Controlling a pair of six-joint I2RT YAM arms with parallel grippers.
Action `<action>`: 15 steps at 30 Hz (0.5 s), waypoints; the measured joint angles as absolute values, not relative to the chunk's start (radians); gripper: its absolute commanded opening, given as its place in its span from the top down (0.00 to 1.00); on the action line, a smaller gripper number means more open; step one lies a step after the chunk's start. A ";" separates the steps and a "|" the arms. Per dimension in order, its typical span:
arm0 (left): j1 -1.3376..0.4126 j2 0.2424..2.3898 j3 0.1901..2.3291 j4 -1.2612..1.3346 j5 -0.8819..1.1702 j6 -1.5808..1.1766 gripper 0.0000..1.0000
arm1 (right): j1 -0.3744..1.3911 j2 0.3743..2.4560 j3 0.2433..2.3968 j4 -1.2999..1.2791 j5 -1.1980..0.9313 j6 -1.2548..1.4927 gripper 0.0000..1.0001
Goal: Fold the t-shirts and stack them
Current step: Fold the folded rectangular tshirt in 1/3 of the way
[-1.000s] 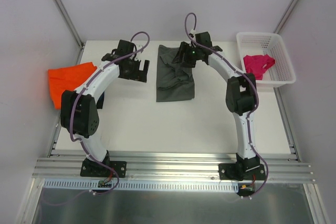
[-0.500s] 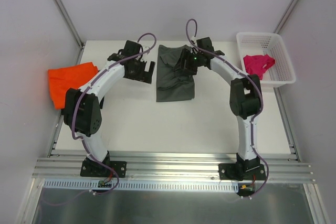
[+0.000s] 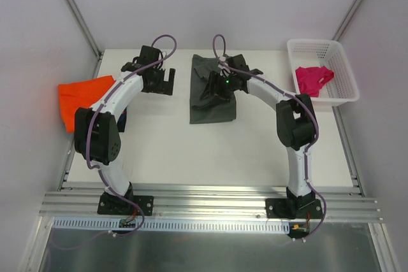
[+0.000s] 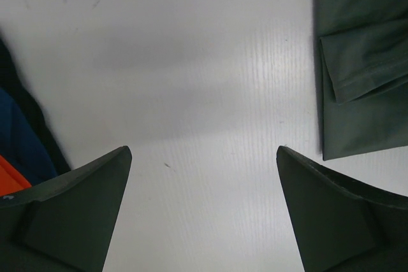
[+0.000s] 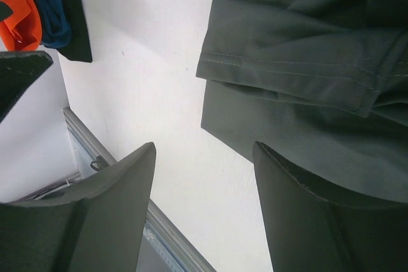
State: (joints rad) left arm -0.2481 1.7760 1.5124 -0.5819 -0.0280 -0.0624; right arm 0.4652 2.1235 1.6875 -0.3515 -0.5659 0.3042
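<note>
A dark grey t-shirt (image 3: 213, 107), folded into a long strip, lies at the table's far middle. My right gripper (image 3: 206, 95) hovers open over its left edge. In the right wrist view its right finger overlaps the grey t-shirt (image 5: 306, 62), and bare table shows between the fingers of the right gripper (image 5: 204, 148). My left gripper (image 3: 163, 85) is open above bare table, left of the shirt. The left wrist view shows the left gripper (image 4: 203, 151) empty and the grey t-shirt (image 4: 363, 62) at the right. An orange t-shirt (image 3: 80, 100) lies at the left edge on a navy one (image 3: 122, 121). A magenta-pink t-shirt (image 3: 313, 79) sits in the basket.
A white lattice basket (image 3: 341, 62) stands at the table's far right corner. The orange t-shirt hangs over the table's left edge. A metal rail (image 3: 210, 195) runs along the near edge by the arm bases. Walls enclose the table on three sides.
My right gripper has swung nearer and leftward across the grey t-shirt to its left edge. The left gripper shifted slightly right, then back left. Both stayed open.
</note>
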 measured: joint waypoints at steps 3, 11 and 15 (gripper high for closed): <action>-0.233 1.768 1.512 -0.582 -0.037 -0.063 0.01 | 0.477 2.123 1.687 -0.348 -0.566 0.306 0.34; -0.200 1.730 1.510 -0.582 -0.044 -0.062 0.01 | 0.487 2.178 1.706 -0.348 -0.562 0.302 0.34; -0.189 1.720 1.508 -0.582 -0.046 -0.062 0.01 | 0.487 2.214 1.709 -0.353 -0.561 0.299 0.34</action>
State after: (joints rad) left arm -0.1890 1.7199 1.5082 -0.5819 -0.0460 -0.0624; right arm 0.4870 2.2143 1.7092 -0.3527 -0.5606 0.2993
